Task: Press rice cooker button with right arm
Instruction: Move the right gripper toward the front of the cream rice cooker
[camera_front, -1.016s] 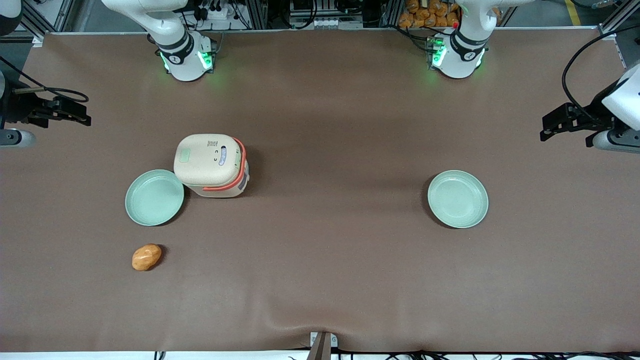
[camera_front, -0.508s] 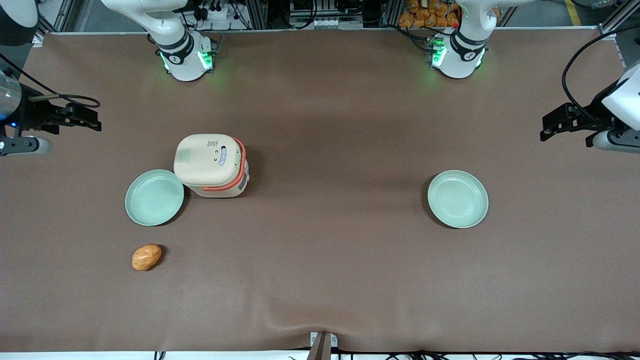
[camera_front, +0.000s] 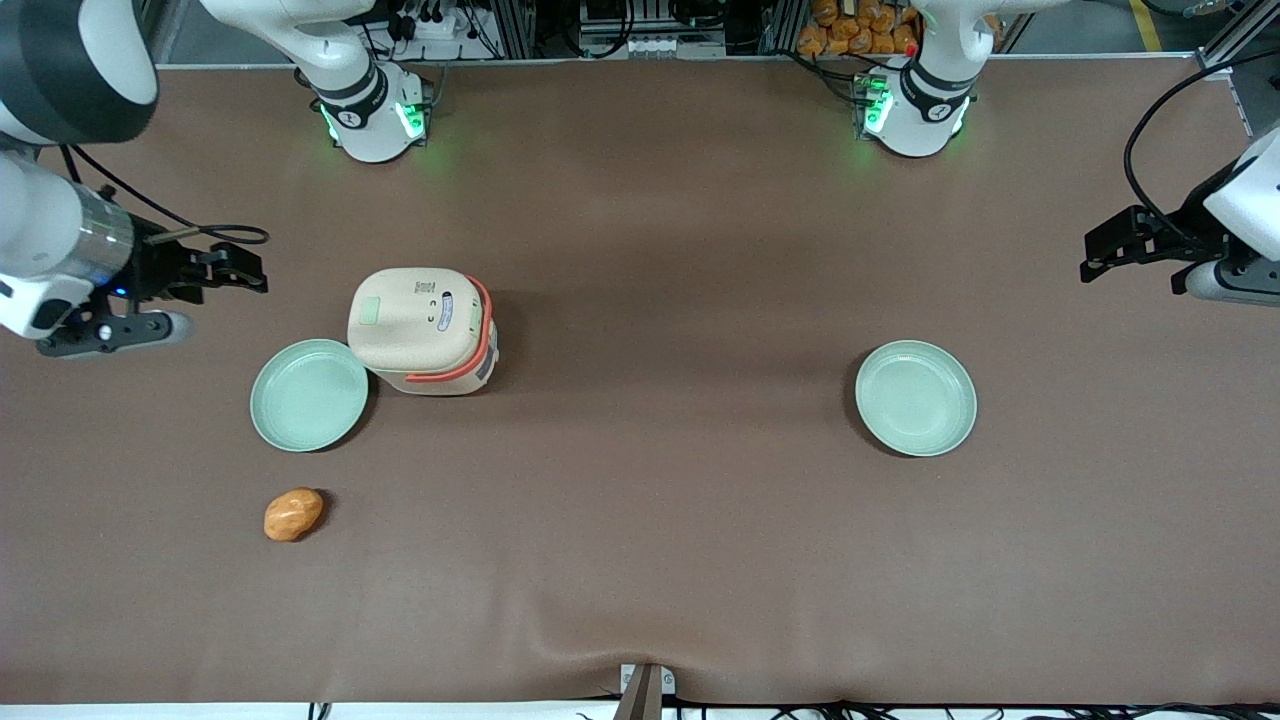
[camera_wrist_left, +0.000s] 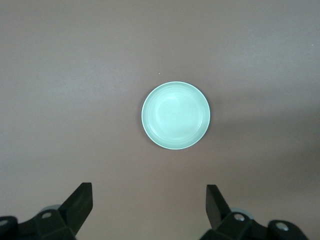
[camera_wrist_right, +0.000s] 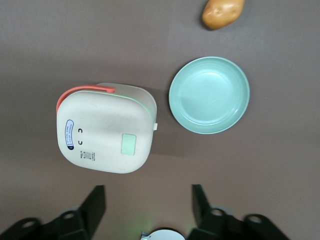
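The cream rice cooker (camera_front: 422, 330) with its orange-red handle band stands on the brown table, lid closed; it also shows in the right wrist view (camera_wrist_right: 105, 134). The pale green button (camera_front: 370, 311) sits on its lid, also seen in the right wrist view (camera_wrist_right: 129, 145). My right arm (camera_front: 60, 240) reaches in from the working arm's end of the table. Its gripper (camera_front: 245, 270) is open and empty, hovering beside the cooker and apart from it. In the right wrist view the gripper (camera_wrist_right: 148, 200) hangs over bare table next to the cooker, its fingers spread wide.
A pale green plate (camera_front: 309, 394) lies against the cooker, nearer the front camera; it shows in the right wrist view (camera_wrist_right: 209, 95). An orange-brown potato (camera_front: 293, 514) lies nearer still. A second green plate (camera_front: 915, 398) lies toward the parked arm's end.
My right arm has swung in from the table's end toward the cooker, bringing the gripper much closer to it. The cooker, plates and potato have not moved.
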